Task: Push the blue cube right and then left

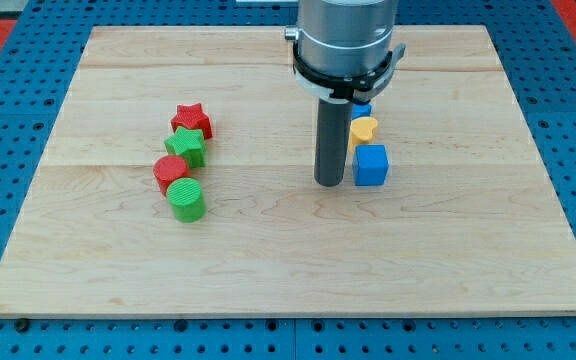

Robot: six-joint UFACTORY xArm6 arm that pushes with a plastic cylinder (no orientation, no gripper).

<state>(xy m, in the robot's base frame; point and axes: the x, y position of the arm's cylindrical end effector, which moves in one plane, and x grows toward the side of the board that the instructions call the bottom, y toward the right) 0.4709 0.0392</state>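
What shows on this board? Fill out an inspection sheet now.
Surface: wooden board, flat, on a blue pegboard.
Job's things: blue cube, just right of my tip.
Clutter: yellow block above the cube; a blue block partly hidden behind it; red star, green star, red cylinder, green cylinder clustered at the view's left.
Grippers: none; rod only.
Cables: nothing seen.
Surroundings: red surface at the top corners.
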